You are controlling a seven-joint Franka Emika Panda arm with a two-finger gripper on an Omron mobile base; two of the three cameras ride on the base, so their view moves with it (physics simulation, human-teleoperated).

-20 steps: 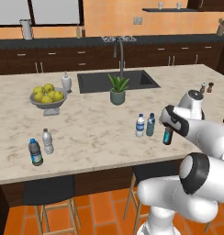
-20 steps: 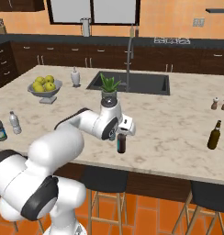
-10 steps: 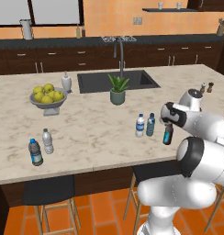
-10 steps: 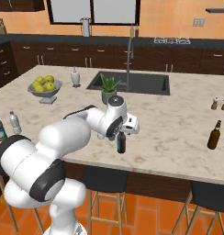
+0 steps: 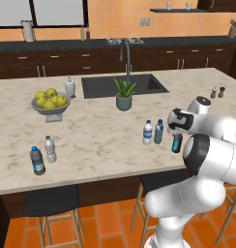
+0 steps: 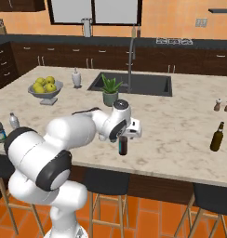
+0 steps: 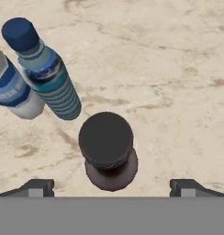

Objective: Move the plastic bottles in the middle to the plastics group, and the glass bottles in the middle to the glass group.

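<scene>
Near the counter's front edge stands a dark glass bottle [image 5: 177, 147] [image 6: 123, 148] [image 7: 107, 147] with a black cap. My gripper [image 5: 176, 136] [image 6: 123, 138] [image 7: 112, 187] hangs straight over it, open, one fingertip [image 7: 38, 187] far out on each side and neither touching it. Just left of it are the two plastic bottles in the middle: a clear one with a blue cap [image 5: 147, 132] [image 7: 13, 89] and a blue-tinted one [image 5: 158, 131] [image 7: 49, 75]. The plastics group, a dark bottle [image 5: 37, 160] and a pale one [image 5: 51, 148], stands at the far left. The glass group's brown bottle [image 6: 217, 136] stands at the right.
On the marble counter [image 5: 100, 126] are a bowl of lemons [image 5: 50, 101], a soap dispenser [image 5: 70, 87], a potted plant [image 5: 124, 94] by the sink [image 5: 139, 83], and salt and pepper shakers [image 5: 217, 92] at the far right. Stools stand under the front edge.
The arm's elbow has swung in closer to the counter. The hand has stayed over the dark bottle with its jaws just as wide. No bottle has moved.
</scene>
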